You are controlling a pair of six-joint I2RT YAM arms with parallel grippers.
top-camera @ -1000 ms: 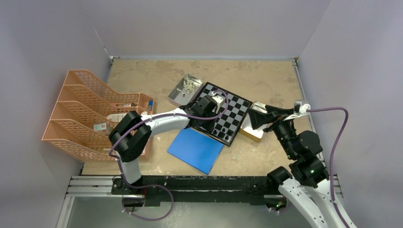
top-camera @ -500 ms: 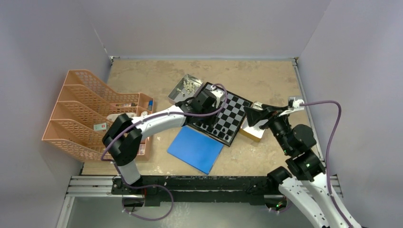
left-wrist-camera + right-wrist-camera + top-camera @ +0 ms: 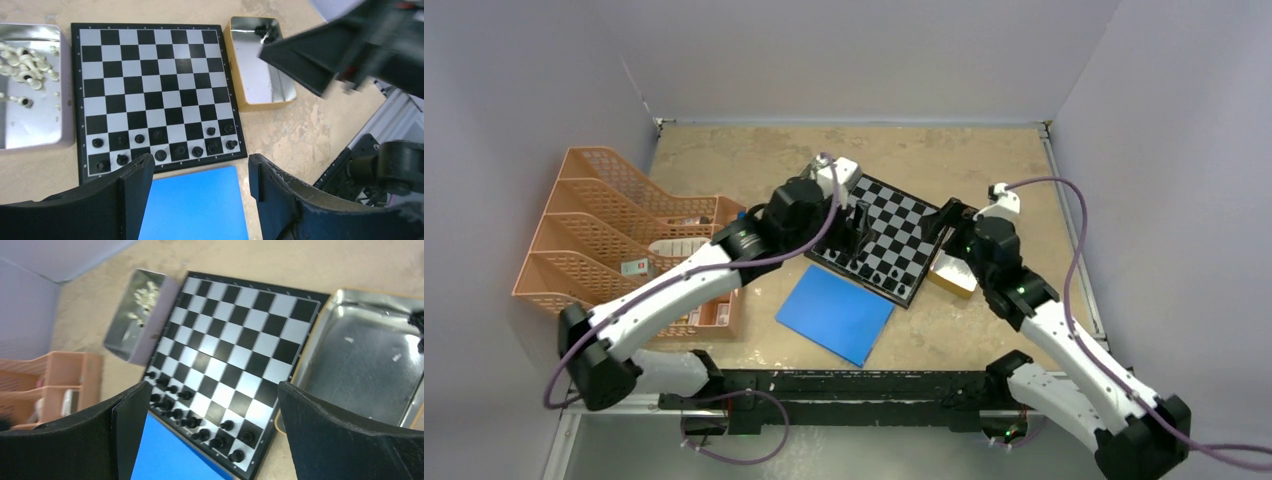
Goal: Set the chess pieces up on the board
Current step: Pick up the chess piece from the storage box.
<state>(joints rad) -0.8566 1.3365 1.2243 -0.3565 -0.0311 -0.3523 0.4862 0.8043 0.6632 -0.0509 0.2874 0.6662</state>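
The board (image 3: 906, 226) lies at mid-table. Several black chess pieces (image 3: 197, 151) stand on its two rows nearest the arms, also seen as black chess pieces (image 3: 218, 442) in the right wrist view. Cream pieces (image 3: 24, 70) lie heaped in a silver tin (image 3: 30, 125) left of the board. A few black pieces (image 3: 265, 32) sit in a yellow-rimmed tin (image 3: 260, 80) on its right. My left gripper (image 3: 860, 226) hangs above the board's left part, open and empty (image 3: 200, 167). My right gripper (image 3: 948, 216) hovers at the board's right edge, open wide and empty (image 3: 214, 390).
A blue square sheet (image 3: 836, 315) lies flat against the board's near edge. An orange mesh file rack (image 3: 614, 230) stands at the left of the table. The yellow-rimmed tin (image 3: 952, 279) sits partly under my right arm. Walls close in on three sides.
My left gripper has risen from the board's left side, pulled back and opened its jaws. My right arm has come down at the board's right edge, still open.
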